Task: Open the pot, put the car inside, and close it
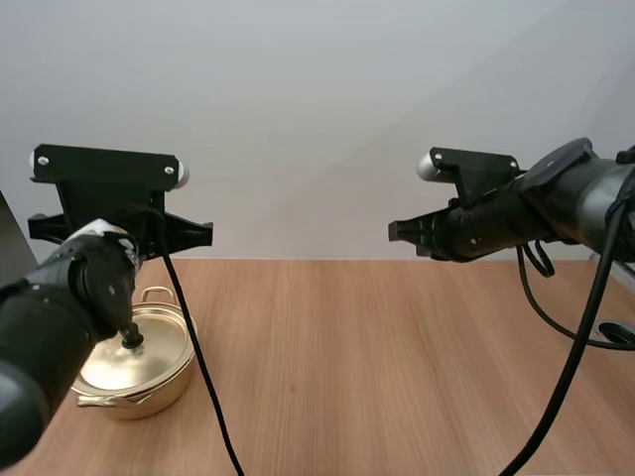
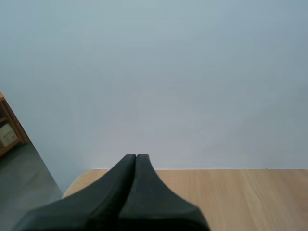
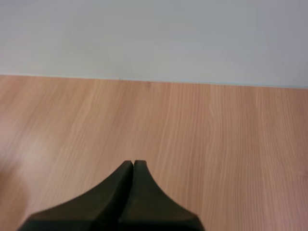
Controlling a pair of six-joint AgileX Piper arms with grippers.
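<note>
A golden pot stands at the table's left with its lid on. The lid has a black knob at its centre. My left arm rises over the pot's near side. Its gripper is shut on nothing, held above the table and facing the back wall. My right gripper hangs high over the table's right half and points left. In the right wrist view this gripper is one shut dark wedge over bare wood.
The wooden table stretches from the pot to the right edge. A pale wall stands behind its far edge. To the left of the table the floor drops away beside a wooden shelf.
</note>
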